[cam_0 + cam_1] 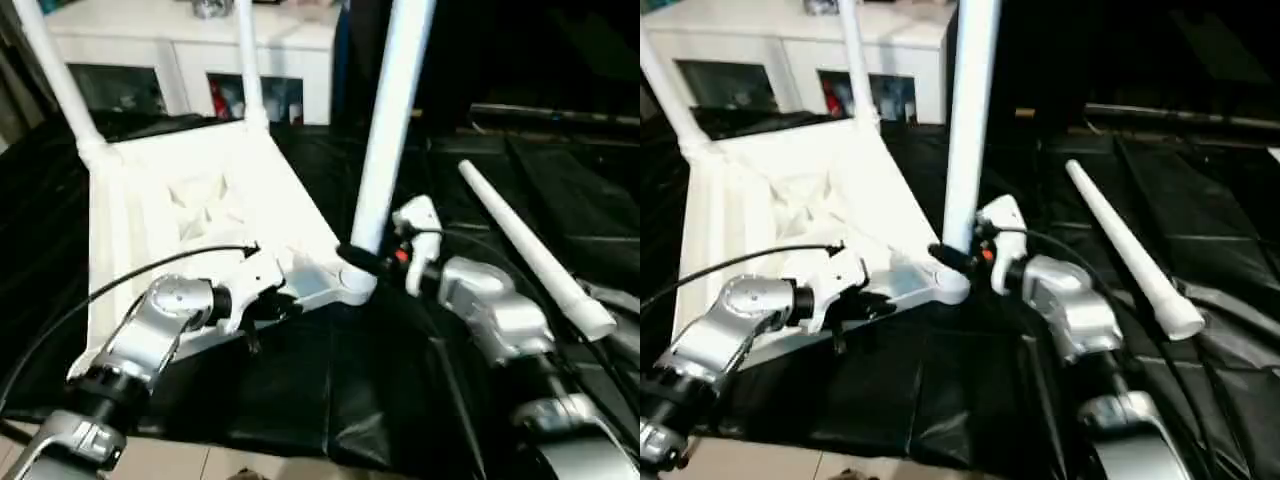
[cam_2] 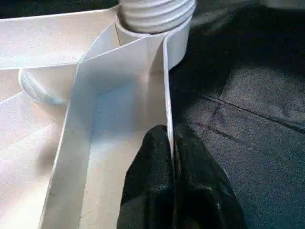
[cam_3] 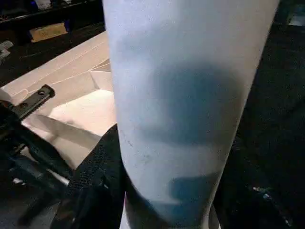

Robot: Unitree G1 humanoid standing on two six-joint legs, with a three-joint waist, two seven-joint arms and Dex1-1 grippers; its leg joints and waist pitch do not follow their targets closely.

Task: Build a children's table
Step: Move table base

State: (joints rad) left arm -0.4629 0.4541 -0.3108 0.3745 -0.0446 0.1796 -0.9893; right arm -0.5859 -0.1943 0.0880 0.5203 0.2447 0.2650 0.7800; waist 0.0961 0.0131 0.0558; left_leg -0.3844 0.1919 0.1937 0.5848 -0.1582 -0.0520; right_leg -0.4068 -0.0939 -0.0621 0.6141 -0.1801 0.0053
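Left gripper point(image 2: 171, 157) is pinching the thin near rim wall of the tabletop point(image 1: 200, 200), black fingers point(image 2: 147, 181) pressed together w/ the rim edge between them. Tabletop is lying upside down on black sheeting point(image 1: 330, 380), ribbed underside facing up. Right gripper point(image 1: 362, 262) is clamping round the base of an upright leg point(image 1: 390, 120), which is standing in the near corner socket point(image 1: 350, 285), closest to the right arm. In the left wrist view, ridged threads of that leg point(image 2: 155, 12) are showing at the socket mouth. In the right wrist view the leg point(image 3: 190, 95) is sitting between the dark fingers point(image 3: 95, 186).

Two more legs point(image 1: 60, 80) point(image 1: 250, 65) are standing up from the far corners of the tabletop. A fourth leg point(image 1: 530, 250) is lying loose on the sheeting to the robot's right, well apart from the tabletop, thick end nearer the robot.

Behind, a white cabinet point(image 1: 180, 50) w/ glass doors is standing against the back; something red is showing behind one pane. No readable brand, label or writing on any part.
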